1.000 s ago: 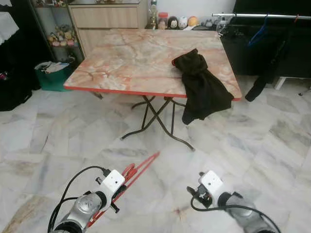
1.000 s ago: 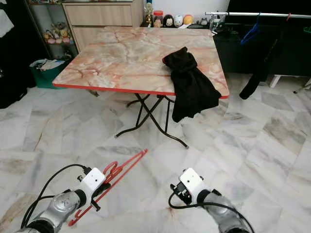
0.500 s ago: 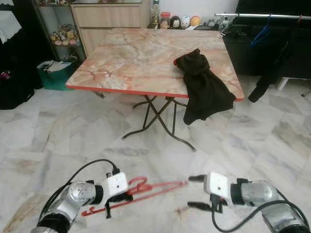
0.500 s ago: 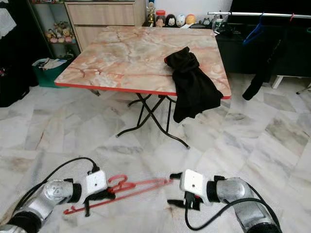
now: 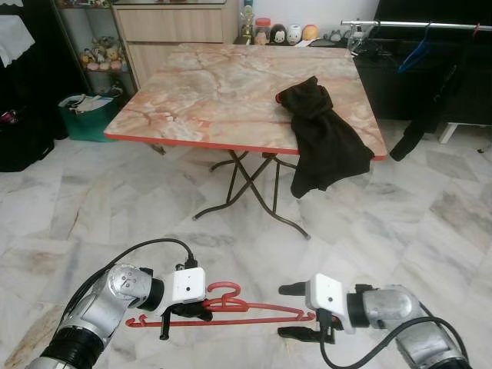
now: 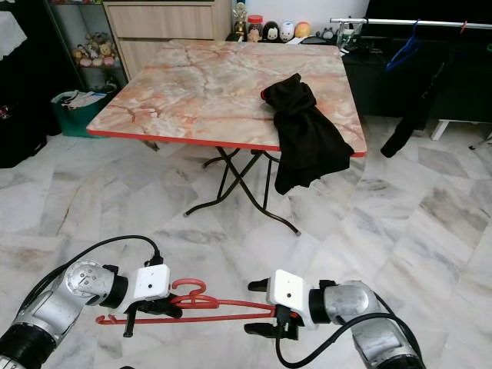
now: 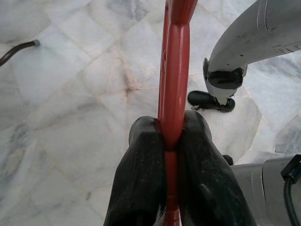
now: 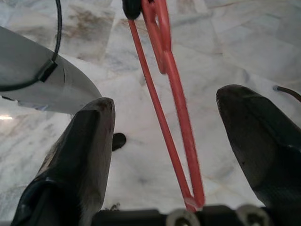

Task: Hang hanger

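The left end effector (image 7: 171,141) pinches the red hanger (image 7: 175,70) above marble floor (image 7: 70,94).

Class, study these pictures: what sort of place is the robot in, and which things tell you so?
Probably a lived-in home room: a folding table on a marble-tiled floor, a wooden cabinet behind it, and clothes on a rail.

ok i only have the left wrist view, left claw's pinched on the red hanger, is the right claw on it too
Observer: not yet, the right claw is open, with the red hanger's end between its fingers.
Operator: where's the rail
Observer: a silver rail stands beyond the table, to the robot's right, with a blue hanger on it.
Operator: anything on the table
Observer: a black garment, draped over its near right edge.
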Controlling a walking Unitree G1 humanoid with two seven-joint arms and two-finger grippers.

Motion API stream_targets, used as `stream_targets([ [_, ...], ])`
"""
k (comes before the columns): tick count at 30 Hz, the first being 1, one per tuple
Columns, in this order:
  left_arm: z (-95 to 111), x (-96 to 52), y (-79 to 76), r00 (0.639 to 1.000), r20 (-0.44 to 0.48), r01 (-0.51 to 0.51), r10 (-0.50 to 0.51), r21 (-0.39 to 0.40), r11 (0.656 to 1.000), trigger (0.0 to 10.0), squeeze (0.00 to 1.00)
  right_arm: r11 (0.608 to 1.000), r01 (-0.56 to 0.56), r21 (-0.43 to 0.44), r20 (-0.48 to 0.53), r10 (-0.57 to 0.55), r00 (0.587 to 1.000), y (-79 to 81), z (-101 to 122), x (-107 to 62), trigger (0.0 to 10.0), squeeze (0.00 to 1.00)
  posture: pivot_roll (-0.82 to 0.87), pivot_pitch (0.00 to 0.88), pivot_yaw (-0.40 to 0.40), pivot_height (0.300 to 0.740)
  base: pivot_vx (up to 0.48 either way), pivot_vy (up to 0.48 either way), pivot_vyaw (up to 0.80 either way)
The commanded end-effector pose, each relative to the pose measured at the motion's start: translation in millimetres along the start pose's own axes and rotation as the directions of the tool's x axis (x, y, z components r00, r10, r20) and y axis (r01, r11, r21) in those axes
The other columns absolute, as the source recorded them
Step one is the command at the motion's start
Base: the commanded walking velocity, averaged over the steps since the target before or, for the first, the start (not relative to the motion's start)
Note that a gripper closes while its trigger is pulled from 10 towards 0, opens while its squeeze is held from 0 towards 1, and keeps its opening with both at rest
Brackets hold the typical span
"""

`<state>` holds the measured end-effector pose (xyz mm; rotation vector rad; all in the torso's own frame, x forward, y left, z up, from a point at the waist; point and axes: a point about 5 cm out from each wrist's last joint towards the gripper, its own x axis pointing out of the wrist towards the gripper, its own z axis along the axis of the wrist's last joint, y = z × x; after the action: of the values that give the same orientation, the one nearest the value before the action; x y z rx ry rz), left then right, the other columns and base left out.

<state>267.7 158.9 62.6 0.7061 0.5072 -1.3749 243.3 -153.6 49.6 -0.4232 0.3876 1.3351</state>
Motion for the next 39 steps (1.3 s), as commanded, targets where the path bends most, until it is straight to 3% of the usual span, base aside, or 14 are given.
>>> stream_targets([
  [1,5,1.0,-1.5,1.000,0.008,0.018,-0.018,0.011,1.000,10.0,0.00,1.000,-0.006,-0.005,0.005,0.006,1.000,-2.0,3,6.0,10.0,0.00,-0.06,0.000,0.004,0.727,0.000,0.000,0.00],
  [16,14,0.8,2.1,1.000,0.008,-0.002,0.002,0.008,1.000,10.0,0.00,1.000,-0.007,0.022,0.015,0.007,1.000,-0.3,-2,33.7,10.0,0.00,-0.05,0.000,-0.002,0.727,0.000,0.000,0.00],
  [29,16,1.5,3.1,1.000,0.012,-0.015,0.014,0.007,1.000,10.0,0.00,0.998,0.033,0.052,0.013,-0.034,0.999,-3.8,-10,45.3,10.0,0.00,-0.04,0.000,-0.008,0.727,0.000,0.000,0.00],
  [30,16,1.4,3.3,1.000,0.012,-0.016,0.016,0.007,1.000,10.0,0.00,0.998,0.028,0.059,0.014,-0.028,0.999,-3.1,-10,46.0,3.4,0.00,-0.04,0.000,-0.008,0.727,0.000,0.000,0.00],
  [31,16,1.2,3.7,1.000,0.012,-0.019,0.019,0.007,1.000,10.0,0.00,0.998,0.021,0.067,0.016,-0.022,1.000,-2.2,-12,47.1,1.4,0.00,-0.04,0.000,-0.008,0.727,0.000,0.000,0.00],
  [33,15,1.0,4.1,1.000,0.010,-0.021,0.021,0.006,1.000,10.0,0.00,0.997,0.020,0.070,0.014,-0.021,1.000,-1.6,-13,47.9,0.0,0.00,-0.04,0.000,-0.007,0.727,0.000,0.000,0.00],
  [39,16,0.9,5.3,1.000,0.009,-0.026,0.025,0.008,1.000,10.0,0.00,0.998,0.015,0.066,0.010,-0.016,1.000,-1.1,-15,49.6,0.0,0.00,-0.04,0.000,-0.007,0.727,0.000,0.000,0.00],
])
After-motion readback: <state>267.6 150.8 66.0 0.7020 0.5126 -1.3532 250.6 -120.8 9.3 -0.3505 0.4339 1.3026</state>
